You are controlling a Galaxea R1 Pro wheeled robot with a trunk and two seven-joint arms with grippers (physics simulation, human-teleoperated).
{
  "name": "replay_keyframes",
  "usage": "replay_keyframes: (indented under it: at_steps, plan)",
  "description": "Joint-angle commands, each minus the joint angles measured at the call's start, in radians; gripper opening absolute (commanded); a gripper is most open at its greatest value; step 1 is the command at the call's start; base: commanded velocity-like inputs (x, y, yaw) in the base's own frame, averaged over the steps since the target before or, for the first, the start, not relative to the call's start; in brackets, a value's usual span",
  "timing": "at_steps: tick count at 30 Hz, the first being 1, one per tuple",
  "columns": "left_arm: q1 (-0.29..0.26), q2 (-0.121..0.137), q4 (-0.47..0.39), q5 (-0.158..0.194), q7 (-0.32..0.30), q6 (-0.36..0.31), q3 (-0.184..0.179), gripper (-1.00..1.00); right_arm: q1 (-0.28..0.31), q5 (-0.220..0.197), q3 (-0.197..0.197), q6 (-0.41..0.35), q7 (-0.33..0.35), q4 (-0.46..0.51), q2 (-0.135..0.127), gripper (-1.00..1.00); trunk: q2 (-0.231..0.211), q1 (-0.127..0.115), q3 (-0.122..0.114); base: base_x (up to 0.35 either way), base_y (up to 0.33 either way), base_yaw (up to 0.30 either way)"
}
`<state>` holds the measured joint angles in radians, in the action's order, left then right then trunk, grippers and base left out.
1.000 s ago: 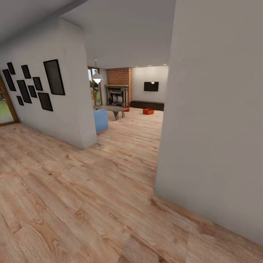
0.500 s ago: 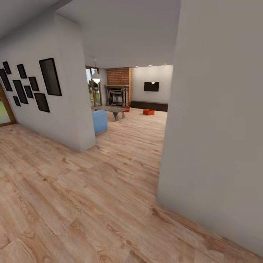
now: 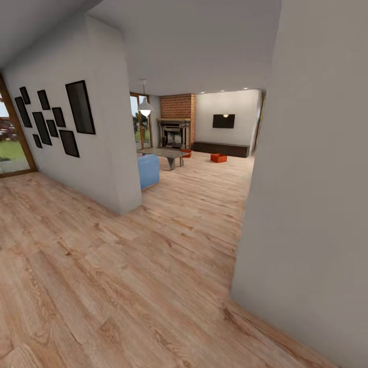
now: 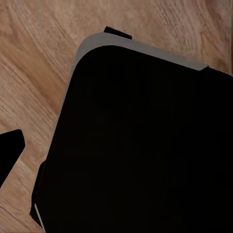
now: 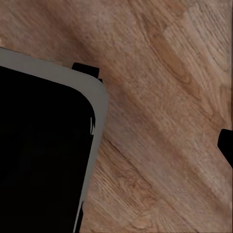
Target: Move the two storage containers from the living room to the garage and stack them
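Task barely begun: both bins (image 3: 218,158) (image 3: 187,153) on living-room floor, 12 o'clock, far; pincer states cannot tell

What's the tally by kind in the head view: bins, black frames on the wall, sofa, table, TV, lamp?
Orange-red storage containers: 2
Black wall frames: 9, e.g.
Blue sofa: 1
Low table: 1
Wall TV: 1
Pendant lamp: 1
Total: 15
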<state>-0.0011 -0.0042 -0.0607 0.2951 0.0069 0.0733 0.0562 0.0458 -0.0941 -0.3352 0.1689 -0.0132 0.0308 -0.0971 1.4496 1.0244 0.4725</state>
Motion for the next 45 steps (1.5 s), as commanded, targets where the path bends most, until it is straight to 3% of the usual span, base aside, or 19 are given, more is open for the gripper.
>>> replay_keyframes:
  at_steps: [1, 33, 45]
  plan:
    - [0.0, 0.0, -0.001, 0.001, 0.001, 0.002, 0.005, 1.0, 0.0, -0.01, -0.009, 0.003, -0.002, 0.0, 0.0, 1.0, 0.0, 0.001, 0.001, 0.326, 0.0, 0.277]
    - [0.0, 0.0, -0.001, 0.002, 0.001, -0.006, 0.007, 1.0, 0.0, -0.012, -0.007, 0.003, -0.004, 0.0, 0.0, 1.0, 0.0, 0.001, 0.001, 0.326, 0.0, 0.279]
    - [0.0, 0.0, -0.001, 0.001, 0.001, -0.005, 0.005, 1.0, 0.0, 0.001, -0.02, -0.003, -0.004, 0.0, -0.001, 1.0, 0.0, 0.001, 0.001, 0.326, 0.0, 0.055]
